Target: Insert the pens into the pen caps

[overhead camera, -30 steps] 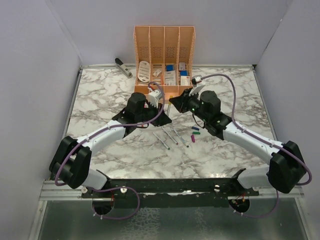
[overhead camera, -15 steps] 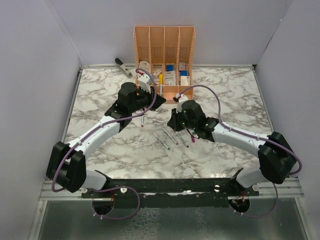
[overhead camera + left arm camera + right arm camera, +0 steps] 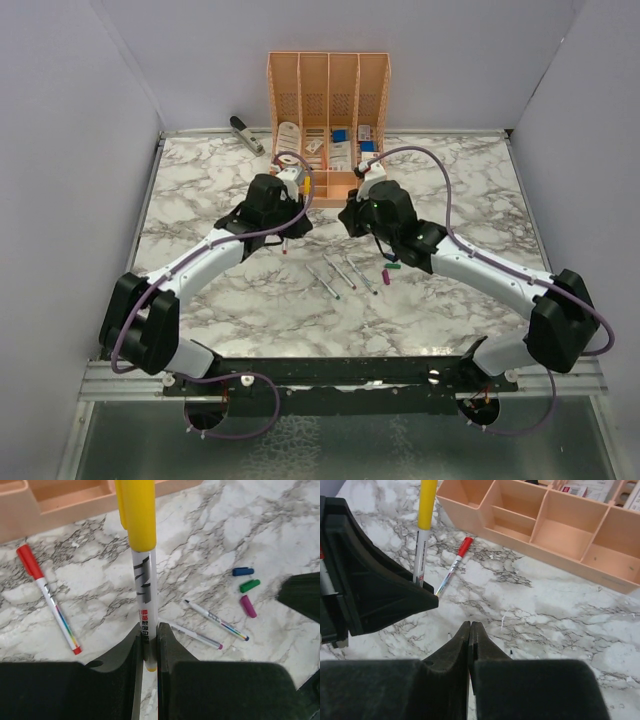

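Left wrist: left gripper (image 3: 148,641) pinching lower barrel of yellow-capped pen (image 3: 143,585), pen pointing straight ahead from fingers. Red-capped pen (image 3: 50,602) flat on table to its left. Two bare pens (image 3: 215,621) to its right; blue cap (image 3: 243,571), green cap (image 3: 249,585), purple cap (image 3: 248,606) farther right.

Right wrist: right gripper (image 3: 470,630) pressed together. Left gripper with its pen on left, organizer (image 3: 565,540) ahead.

Top: loose pens, caps on near side of both grippers.

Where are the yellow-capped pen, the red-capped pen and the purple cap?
yellow-capped pen (image 3: 143,580): left wrist view, on the white barrel just below its cap.
red-capped pen (image 3: 54,605): left wrist view, on the middle of the barrel.
purple cap (image 3: 248,606): left wrist view, on the middle of the cap.
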Motion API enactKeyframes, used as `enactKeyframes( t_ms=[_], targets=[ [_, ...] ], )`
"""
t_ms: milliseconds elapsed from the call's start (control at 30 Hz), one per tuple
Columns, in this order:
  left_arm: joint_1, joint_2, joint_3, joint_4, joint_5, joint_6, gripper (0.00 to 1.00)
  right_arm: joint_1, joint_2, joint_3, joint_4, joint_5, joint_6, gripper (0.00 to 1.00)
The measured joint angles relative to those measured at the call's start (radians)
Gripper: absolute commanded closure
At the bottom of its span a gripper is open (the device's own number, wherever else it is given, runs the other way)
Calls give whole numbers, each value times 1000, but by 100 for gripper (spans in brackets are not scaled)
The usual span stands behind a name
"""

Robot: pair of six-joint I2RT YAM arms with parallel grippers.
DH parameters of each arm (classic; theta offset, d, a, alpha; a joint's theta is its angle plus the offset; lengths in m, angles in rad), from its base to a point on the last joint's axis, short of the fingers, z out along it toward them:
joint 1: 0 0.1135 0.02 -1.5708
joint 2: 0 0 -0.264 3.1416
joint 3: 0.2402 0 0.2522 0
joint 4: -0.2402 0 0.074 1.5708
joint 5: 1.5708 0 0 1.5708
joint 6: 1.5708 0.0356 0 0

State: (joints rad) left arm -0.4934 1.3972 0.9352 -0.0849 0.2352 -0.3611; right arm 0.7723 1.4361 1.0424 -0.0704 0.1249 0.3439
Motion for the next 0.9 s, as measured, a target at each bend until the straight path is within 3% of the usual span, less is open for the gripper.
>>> enactKeyframes(
  t_ms=[433,900],
  targets=[
    [20,301,121,-243,-41,-20,100,0,-68,-15,-44,83,-6,99],
    [35,429,202,-267,-22,-39,95,0,-88,-36,-55,91,7,99]
  ],
)
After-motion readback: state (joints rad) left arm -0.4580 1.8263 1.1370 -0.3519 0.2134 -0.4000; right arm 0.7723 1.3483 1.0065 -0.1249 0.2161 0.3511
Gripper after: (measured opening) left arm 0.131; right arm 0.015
